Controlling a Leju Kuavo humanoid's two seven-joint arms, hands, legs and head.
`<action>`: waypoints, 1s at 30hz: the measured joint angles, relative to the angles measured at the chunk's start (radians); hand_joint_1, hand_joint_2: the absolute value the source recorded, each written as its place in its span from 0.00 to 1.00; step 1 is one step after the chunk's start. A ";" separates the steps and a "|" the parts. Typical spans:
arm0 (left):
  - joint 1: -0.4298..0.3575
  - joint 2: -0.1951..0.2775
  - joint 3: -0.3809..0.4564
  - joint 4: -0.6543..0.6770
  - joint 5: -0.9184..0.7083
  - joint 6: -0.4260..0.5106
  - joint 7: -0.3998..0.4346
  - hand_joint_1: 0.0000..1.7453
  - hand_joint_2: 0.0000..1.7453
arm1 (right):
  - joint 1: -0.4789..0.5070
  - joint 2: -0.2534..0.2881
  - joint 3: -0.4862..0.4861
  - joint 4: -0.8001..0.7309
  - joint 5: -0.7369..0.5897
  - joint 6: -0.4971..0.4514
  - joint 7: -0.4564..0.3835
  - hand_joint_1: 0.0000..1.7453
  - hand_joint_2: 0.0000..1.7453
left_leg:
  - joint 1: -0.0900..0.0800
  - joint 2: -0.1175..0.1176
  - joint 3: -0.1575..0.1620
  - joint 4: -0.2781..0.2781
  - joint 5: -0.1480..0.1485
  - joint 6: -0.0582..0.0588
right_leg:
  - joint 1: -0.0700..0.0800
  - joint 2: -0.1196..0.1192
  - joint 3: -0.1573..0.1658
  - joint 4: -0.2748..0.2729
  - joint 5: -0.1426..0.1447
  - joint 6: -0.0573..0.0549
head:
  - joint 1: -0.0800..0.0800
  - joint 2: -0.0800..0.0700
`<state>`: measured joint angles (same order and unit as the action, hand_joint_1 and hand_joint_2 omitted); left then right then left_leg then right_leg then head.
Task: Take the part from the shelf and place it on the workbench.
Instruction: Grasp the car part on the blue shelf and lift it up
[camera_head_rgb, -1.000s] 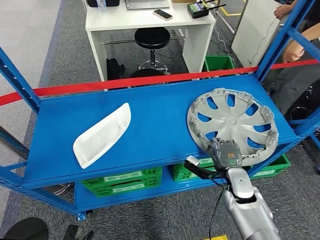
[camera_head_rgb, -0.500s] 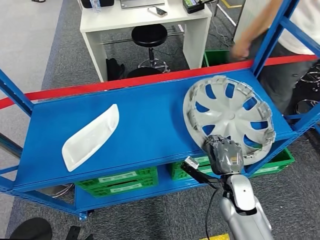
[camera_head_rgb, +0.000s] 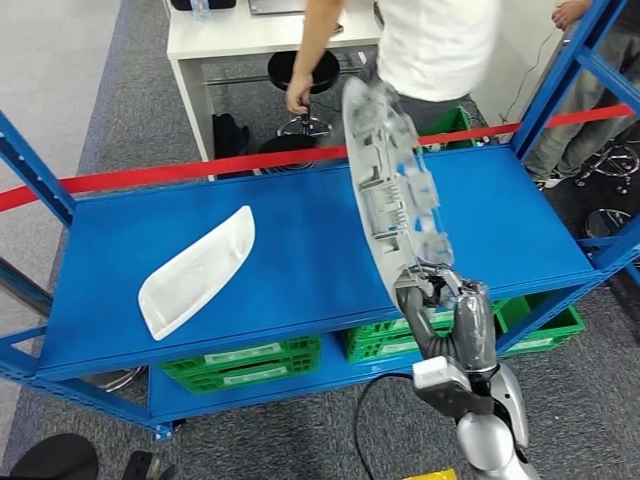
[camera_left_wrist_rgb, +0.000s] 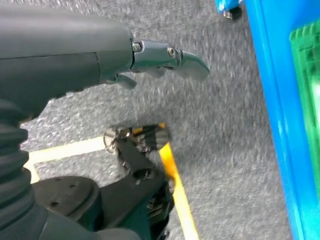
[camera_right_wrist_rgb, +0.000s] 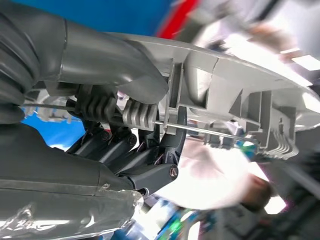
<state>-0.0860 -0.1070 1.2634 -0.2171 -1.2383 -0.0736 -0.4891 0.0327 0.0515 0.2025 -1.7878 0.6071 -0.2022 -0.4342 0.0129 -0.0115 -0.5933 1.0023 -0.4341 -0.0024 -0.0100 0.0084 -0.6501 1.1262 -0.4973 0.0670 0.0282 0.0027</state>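
Silver-grey plastic wheel cover (camera_head_rgb: 392, 190), round and spoked, stands tilted on edge above the blue metal shelf (camera_head_rgb: 302, 250), its ribbed back and clips turned to the camera. Its lower rim is grasped by the right hand (camera_head_rgb: 445, 310), dark fingers (camera_head_rgb: 411, 305) wrapped over the edge; whether the rim touches the shelf board cannot be told, as the hand covers that spot. In the right wrist view the thumb lies along the cover's rim and the fingers (camera_right_wrist_rgb: 124, 150) curl under it; the far part of the cover (camera_right_wrist_rgb: 234, 95) is blurred. Left hand (camera_left_wrist_rgb: 151, 55) hangs over grey carpet, fingers extended and apart, holding nothing. White elongated plastic trim piece (camera_head_rgb: 198, 271) lies flat on the shelf's left half, well apart from the cover. Green crates (camera_head_rgb: 241, 360) sit on the level below, partly hidden. Behind the shelf a person in a white shirt (camera_head_rgb: 434, 45) stands blurred, cut off by the frame top.
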 joint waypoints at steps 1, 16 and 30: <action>0.000 0.000 0.000 0.000 -0.001 -0.001 0.000 0.00 1.00 | 0.004 0.000 0.005 -0.020 -0.047 0.024 -0.027 1.00 1.00 | 0.000 0.000 0.000 0.000 0.000 0.003 | 0.000 0.000 -0.031 0.069 -0.034 0.003 | 0.002 0.000; 0.002 -0.001 -0.001 0.000 0.002 -0.011 -0.026 0.00 1.00 | 0.029 0.008 0.021 -0.220 -0.634 0.480 -0.162 1.00 1.00 | 0.000 0.001 -0.052 0.137 -0.093 -0.047 | -0.003 0.002 0.050 -0.095 0.058 -0.046 | -0.008 0.000; 0.004 -0.001 0.002 0.000 0.022 -0.016 -0.024 0.00 1.00 | 0.037 0.005 0.136 -0.237 -0.736 0.675 -0.117 1.00 1.00 | 0.001 0.002 0.002 -0.001 0.008 -0.001 | 0.002 0.002 0.021 -0.043 0.020 -0.007 | -0.005 0.000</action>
<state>-0.0819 -0.1084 1.2651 -0.2170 -1.2163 -0.0895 -0.5131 0.0693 0.0564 0.3380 -2.0245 -0.1294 0.4731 -0.5509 0.0139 -0.0098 -0.5915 1.0008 -0.4263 -0.0034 -0.0078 0.0108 -0.6288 1.0834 -0.4772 0.0601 0.0233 0.0027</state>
